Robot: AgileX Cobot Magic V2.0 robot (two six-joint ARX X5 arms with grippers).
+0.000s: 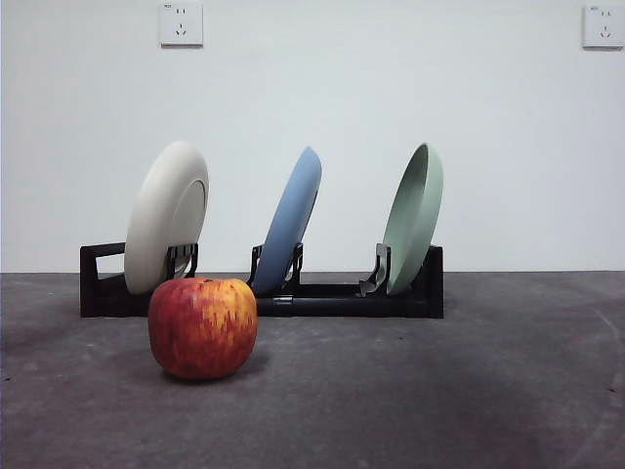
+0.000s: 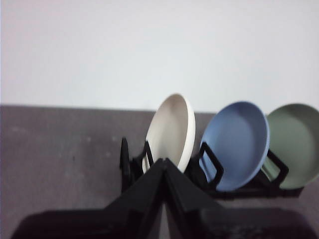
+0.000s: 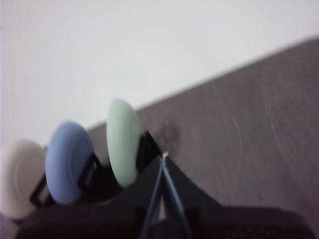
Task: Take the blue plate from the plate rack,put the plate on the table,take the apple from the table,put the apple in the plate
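Sitting upright in the middle slot of the plate rack [image 1: 342,298], leaning a bit to the right in the front view: the blue plate [image 1: 290,223], flanked by a cream-white plate [image 1: 166,217] on one side and a pale green plate [image 1: 414,217] on the other, all three standing on edge between the black prongs. Resting on the table [image 1: 488,391] just in front of the rack's handle end, down by the cream-white plate and overlapping the rack's lower edge from this angle: the apple [image 1: 202,326], red streaked with yellow-orange, not touching any plate as far as can be told. Hanging back from the rack in the left wrist view and holding nothing: the left gripper [image 2: 164,164], jaws pressed together into a point, looking toward the cream-white plate with the blue plate [image 2: 238,145] just beside it. Also hanging back, near the pale green plate [image 3: 123,142] end of the rack: the right gripper [image 3: 163,158], jaws meeting at the tips, holding nothing, kinda blurry though. Not showing up in the front view at all: either arm. Sticking out on the wall behind: two white sockets [image 1: 182,23].
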